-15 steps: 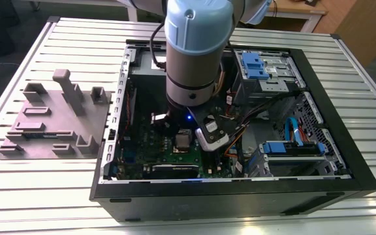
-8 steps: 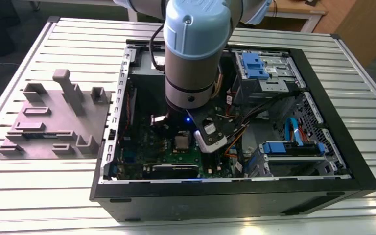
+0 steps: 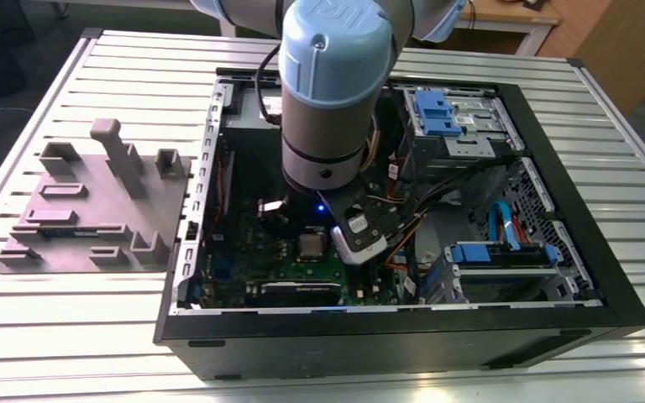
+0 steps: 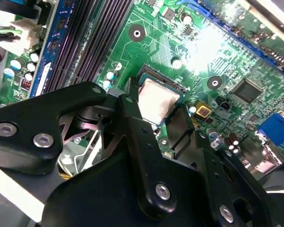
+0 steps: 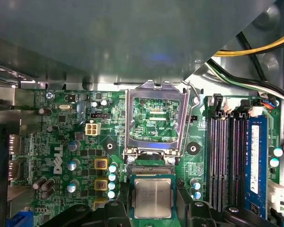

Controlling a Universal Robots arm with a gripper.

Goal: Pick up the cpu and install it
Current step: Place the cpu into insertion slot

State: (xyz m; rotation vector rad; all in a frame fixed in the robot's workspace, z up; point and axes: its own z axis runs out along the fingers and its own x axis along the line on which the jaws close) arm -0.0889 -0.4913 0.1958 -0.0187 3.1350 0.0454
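While the arm (image 3: 328, 92) reaches down into the open PC case (image 3: 412, 344) on the slatted bench (image 3: 87, 336), the claw (image 4: 156, 111) straddles the cpu (image 5: 152, 197). It's clamped on the chip. Cpu is held flat, silver top up, just above the socket on the green motherboard (image 5: 61, 142).

Socket's metal hold-down frame (image 5: 155, 120) stands swung open just beside the cpu. Small capacitors (image 5: 112, 176) and dark memory slots (image 5: 225, 156) are near the socket, w/ a blue stick (image 5: 254, 161) in one slot. Yellow, black & white cables (image 5: 255, 52) cross past the slots. A grey metal panel (image 5: 109, 38) overhangs the board beyond the frame.

In the exterior view a cable bundle (image 3: 412, 227) hangs just beside the claw on the exterior view's right. That side of the case also holds drive bays w/ blue brackets (image 3: 435, 113).

Outside the case, on the exterior view's left, a grey moulded fixture tray (image 3: 87, 210) w/ upright posts lies on the bench. Can't tell what its pockets hold.
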